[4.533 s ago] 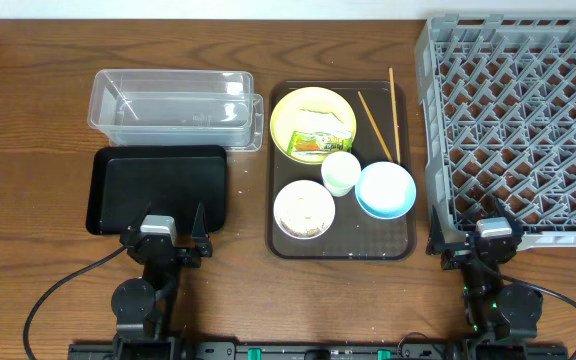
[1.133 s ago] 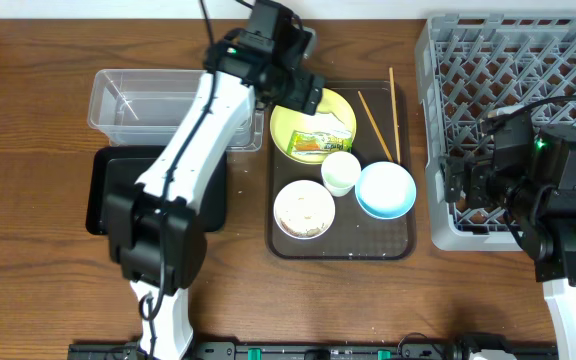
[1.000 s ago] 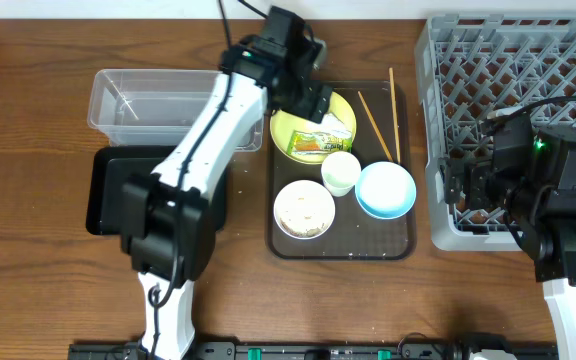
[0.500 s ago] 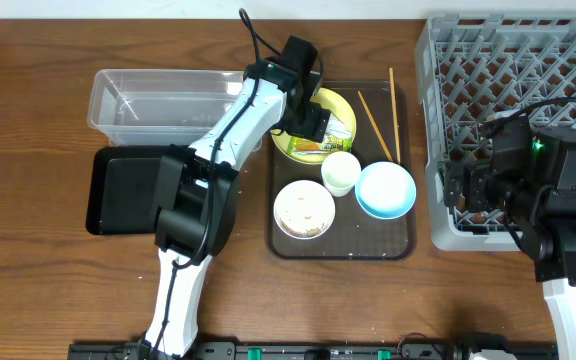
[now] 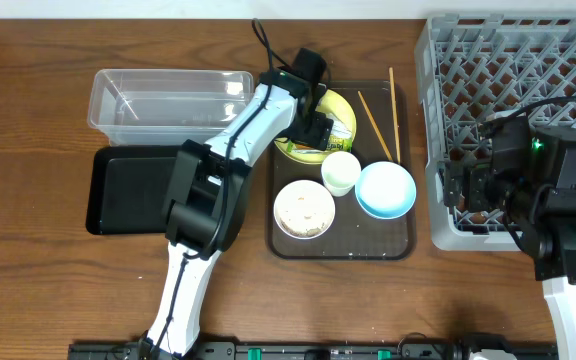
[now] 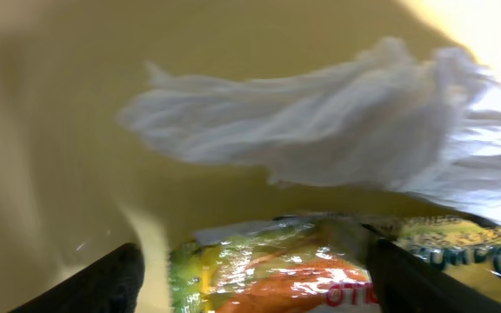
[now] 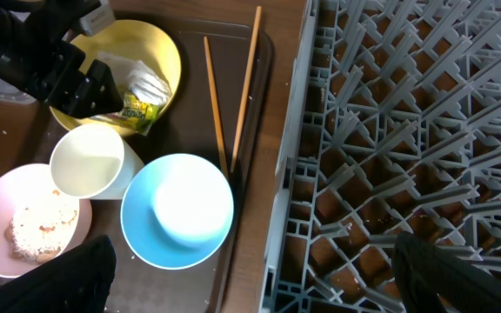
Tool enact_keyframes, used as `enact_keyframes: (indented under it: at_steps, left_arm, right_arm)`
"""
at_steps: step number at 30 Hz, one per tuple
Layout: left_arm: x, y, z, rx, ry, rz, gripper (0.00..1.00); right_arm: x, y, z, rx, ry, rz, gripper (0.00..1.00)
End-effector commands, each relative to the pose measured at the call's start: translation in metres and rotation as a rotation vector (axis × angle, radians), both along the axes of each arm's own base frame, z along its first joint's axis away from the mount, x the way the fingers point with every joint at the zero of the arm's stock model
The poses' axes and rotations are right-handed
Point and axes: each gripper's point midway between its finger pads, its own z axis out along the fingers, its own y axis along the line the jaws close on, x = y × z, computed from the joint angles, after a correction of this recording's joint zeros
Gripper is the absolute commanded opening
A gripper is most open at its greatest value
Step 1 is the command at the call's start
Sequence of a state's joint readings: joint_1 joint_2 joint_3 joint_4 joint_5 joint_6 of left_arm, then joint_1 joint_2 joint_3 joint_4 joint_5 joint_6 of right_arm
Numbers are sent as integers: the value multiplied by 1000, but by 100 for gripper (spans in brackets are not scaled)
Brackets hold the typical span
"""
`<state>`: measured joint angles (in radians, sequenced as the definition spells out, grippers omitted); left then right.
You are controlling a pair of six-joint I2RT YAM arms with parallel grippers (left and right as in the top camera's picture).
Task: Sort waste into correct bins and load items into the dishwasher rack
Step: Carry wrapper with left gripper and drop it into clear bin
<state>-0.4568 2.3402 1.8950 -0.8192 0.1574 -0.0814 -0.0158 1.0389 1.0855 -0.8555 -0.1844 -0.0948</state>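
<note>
The left end effector [image 5: 314, 128] had slid further in over the pale yellow plate [image 5: 342, 106] in the last half second; the right arm had not shifted. In the left wrist view its fingers [image 6: 116, 278] stood wide apart, flanking the green-and-yellow wrapper [image 6: 320, 274] without gripping it. The white crumpled scrap [image 6: 346, 139] lay just beyond at 12 o'clock. The plate sat at 11 o'clock on the dark brown serving tray [image 5: 343, 250], the small white cup [image 5: 341, 172] near its centre, the light blue bowl [image 5: 386, 190] at 4 o'clock, the white bowl [image 5: 304, 209] holding rice at 7 o'clock and the chopsticks [image 5: 392, 100] at 1 o'clock. The right end effector [image 5: 463, 188] hung wide open at the 9 o'clock edge of the grey dishwasher rack [image 5: 528, 60], which stood at 3 o'clock on the bench [image 5: 28, 280].
</note>
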Motion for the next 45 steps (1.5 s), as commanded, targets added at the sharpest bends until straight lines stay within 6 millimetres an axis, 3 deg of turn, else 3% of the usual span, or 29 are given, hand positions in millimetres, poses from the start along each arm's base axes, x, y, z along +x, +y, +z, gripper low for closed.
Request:
enact_keyframes:
  at_steps: [1,3,13,16,19,23,24,29,34,38,45]
  left_arm:
    - [-3,-2,-17,14,27,-1,81]
    - [-4,-1,-25,20,40,-1,70]
    - [-1,-2,-22,13,27,2,6]
    - [4,-2,-10,1,4,6,6]
    - [12,-2,18,-24,-47,14,6]
    - [22,7,78,-77,-146,44,6]
    - [25,13,100,-98,-181,72,6]
    - [34,51,176,-165,-312,161,6]
    - [42,108,225,-181,-415,268,6]
    - [47,159,223,-153,-408,366,6]
    - [36,229,182,-82,-271,512,6]
  right_arm:
    - [1,5,6,12,-10,10,99]
    - [1,4,6,9,-10,7,99]
    - [2,-1,6,-14,-12,-16,99]
    - [2,-1,6,-14,-11,-16,99]
    - [2,-1,6,-14,-11,-16,99]
    - [2,-1,6,-14,-11,-16,99]
    - [2,-1,6,-14,-12,-16,99]
    - [2,-1,6,-14,-12,-16,99]
    - [2,-1,6,-14,-12,-17,99]
    - [2,-1,6,-14,-12,-16,99]
    - [2,-1,6,-13,-12,-16,99]
